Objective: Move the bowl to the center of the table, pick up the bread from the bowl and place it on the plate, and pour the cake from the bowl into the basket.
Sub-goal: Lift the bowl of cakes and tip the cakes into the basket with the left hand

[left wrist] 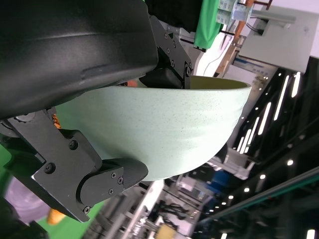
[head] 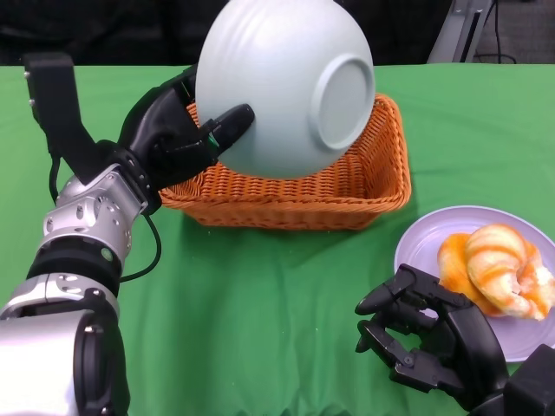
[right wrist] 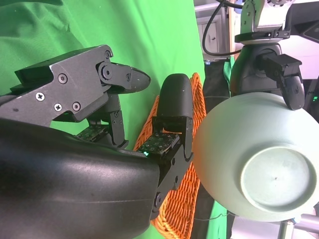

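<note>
My left hand (head: 178, 130) grips the pale green bowl (head: 282, 82) by its rim and holds it tipped far over above the orange wicker basket (head: 347, 186), its base turned toward me. The bowl (right wrist: 259, 159) also shows in the right wrist view, and up close in the left wrist view, bowl (left wrist: 164, 132). The cake is hidden from every view. The orange-striped bread (head: 499, 269) lies on the lilac plate (head: 429, 243) at the right. My right hand (head: 425, 338) rests low beside the plate with fingers curled and nothing in them.
A green cloth (head: 260, 295) covers the table. The basket (right wrist: 179, 199) sits at the back centre, the plate at the right near edge. A black stand (head: 56, 104) rises at the back right behind the table.
</note>
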`<state>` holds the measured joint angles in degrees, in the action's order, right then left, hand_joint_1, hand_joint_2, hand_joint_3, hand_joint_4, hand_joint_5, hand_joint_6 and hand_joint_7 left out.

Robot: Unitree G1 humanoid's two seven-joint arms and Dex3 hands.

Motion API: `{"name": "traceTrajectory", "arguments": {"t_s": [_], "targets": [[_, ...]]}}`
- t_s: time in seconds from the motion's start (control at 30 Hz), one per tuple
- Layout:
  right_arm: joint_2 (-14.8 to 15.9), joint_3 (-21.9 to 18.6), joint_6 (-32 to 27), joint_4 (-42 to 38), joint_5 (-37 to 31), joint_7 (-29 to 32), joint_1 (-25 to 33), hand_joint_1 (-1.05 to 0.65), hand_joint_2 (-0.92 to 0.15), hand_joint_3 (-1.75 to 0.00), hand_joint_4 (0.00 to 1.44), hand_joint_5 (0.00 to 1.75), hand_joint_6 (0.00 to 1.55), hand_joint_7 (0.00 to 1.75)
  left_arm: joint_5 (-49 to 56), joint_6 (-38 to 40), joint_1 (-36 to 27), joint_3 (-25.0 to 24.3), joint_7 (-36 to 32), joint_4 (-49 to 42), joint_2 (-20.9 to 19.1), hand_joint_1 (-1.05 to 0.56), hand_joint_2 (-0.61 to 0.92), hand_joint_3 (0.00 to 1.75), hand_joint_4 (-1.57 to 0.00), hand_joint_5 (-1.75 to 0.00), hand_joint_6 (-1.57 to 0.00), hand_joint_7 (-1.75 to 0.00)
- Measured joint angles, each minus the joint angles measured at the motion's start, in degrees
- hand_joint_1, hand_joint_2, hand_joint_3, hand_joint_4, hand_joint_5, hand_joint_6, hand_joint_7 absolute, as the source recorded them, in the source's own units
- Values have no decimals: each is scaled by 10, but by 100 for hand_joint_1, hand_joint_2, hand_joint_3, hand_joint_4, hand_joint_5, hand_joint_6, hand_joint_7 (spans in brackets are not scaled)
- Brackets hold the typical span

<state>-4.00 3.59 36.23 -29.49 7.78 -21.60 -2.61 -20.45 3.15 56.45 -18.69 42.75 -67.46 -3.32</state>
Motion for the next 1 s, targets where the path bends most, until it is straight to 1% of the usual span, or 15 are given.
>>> {"name": "traceTrajectory", "arguments": {"t_s": [0.17, 0.53, 0.6, 0.67, 0.8, 0.9, 1.0], "targets": [[0, 0, 0, -2, 0, 0, 0, -10, -74, -59, 67, 143, 68, 114, -11, 26, 10, -20, 0, -1, 0, -9, 63, 115, -73, -167, -82, -144], [-1, 1, 0, -2, 0, 0, 0, -8, -76, -55, 67, 143, 67, 115, -12, 33, 13, -22, 0, -2, 0, -9, 61, 119, -73, -169, -84, -142], [-3, 1, 0, -2, 0, 0, 0, -8, -76, -54, 67, 143, 67, 115, -12, 34, 13, -22, -1, -2, 0, -9, 61, 120, -74, -167, -85, -141], [-3, 1, 0, -2, 0, 1, 0, -10, -76, -54, 67, 143, 67, 115, -12, 39, 13, -25, -3, -3, 0, -10, 64, 116, -77, -162, -86, -137], [-3, 1, 1, -5, 0, 1, 0, -13, -75, -53, 67, 143, 67, 116, -19, 60, 13, -37, -26, -7, 0, -12, 70, 110, -74, -164, -81, -143], [-3, 1, 2, -10, 0, -1, -1, -14, -76, -52, 66, 144, 66, 117, -21, 67, 13, -42, -38, -9, 0, -14, 75, 104, -66, -173, -74, -151], [-3, 1, 2, -10, 0, -1, -1, -13, -77, -51, 67, 144, 66, 118, -23, 68, 13, -46, -50, -9, 0, -15, 78, 102, -65, -174, -71, -154]]}}
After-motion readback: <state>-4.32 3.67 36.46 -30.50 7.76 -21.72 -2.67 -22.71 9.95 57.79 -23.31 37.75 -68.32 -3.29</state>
